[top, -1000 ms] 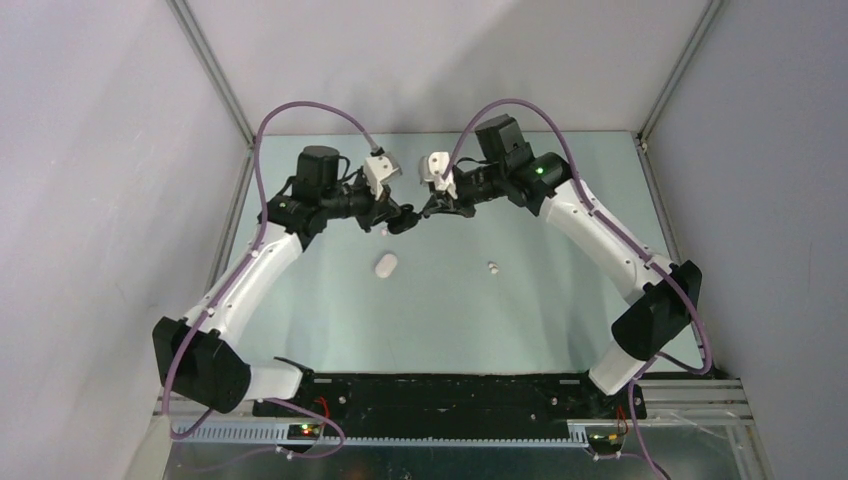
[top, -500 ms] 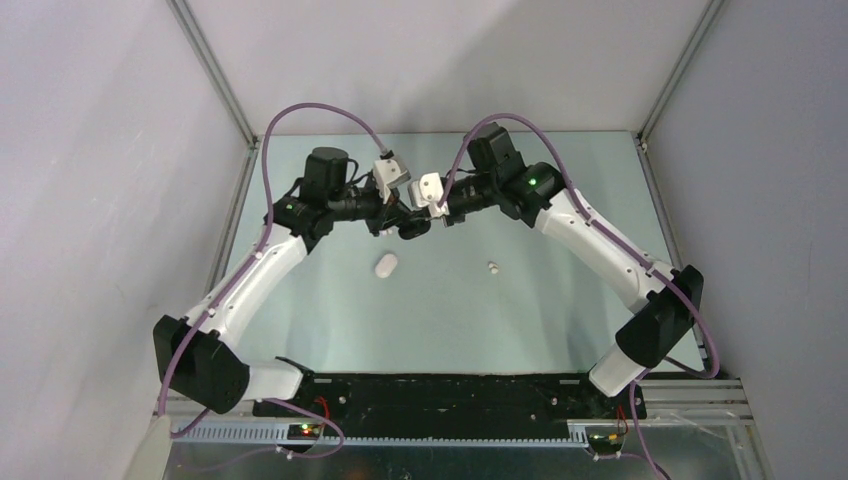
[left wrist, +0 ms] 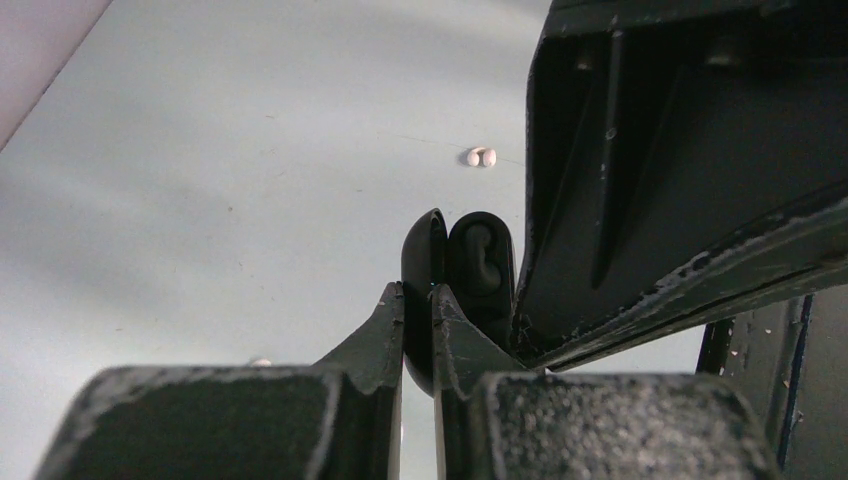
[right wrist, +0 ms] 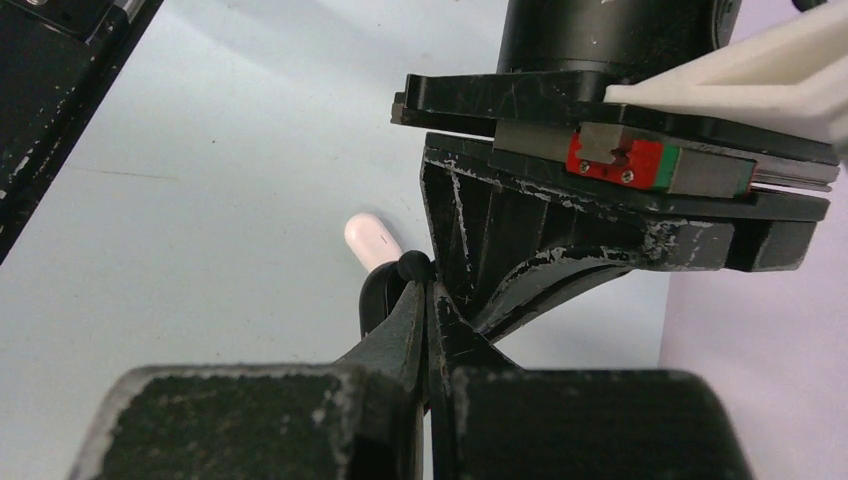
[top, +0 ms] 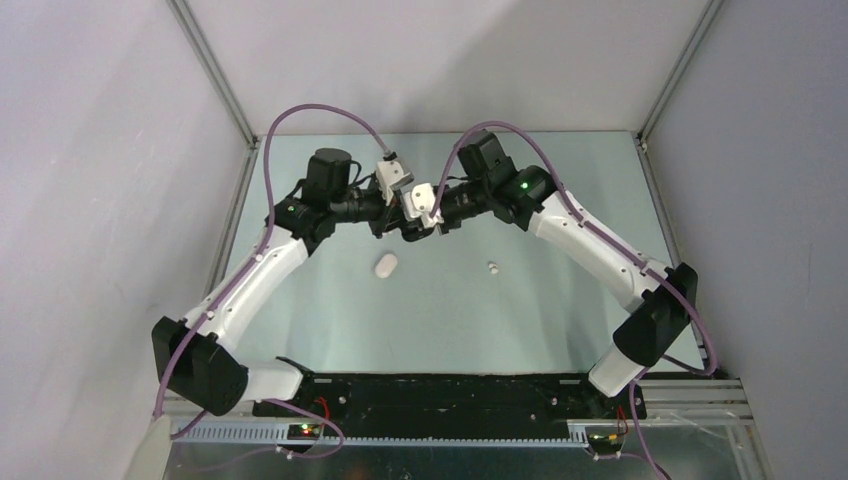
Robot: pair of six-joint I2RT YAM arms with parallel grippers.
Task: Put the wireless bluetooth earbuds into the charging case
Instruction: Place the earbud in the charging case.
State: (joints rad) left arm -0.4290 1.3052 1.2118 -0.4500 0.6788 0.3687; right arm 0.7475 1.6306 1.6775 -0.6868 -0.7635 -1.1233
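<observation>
Closing of the gap, far centre of table

Right gripper [right wrist: 425, 285]: moved left since a second ago, now tip to tip with left gripper [left wrist: 417, 296]; fingers pressed fully together, black earbud [right wrist: 411, 265] pinched at their tips. Left gripper: clamped narrowly on black charging case [left wrist: 480, 265], lid open, held above table [top: 450, 320]. White case [top: 385, 265], left, and white earbuds [top: 492, 267], right: unmoved, lying nearer than the grippers. Table: pale green, matte. Walls [top: 450, 60]: plain pale lilac

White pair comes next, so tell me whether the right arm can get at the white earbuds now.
Likely not yet: the white earbuds lie bare on the table, nothing over them, but the right gripper is shut on a black earbud.
</observation>
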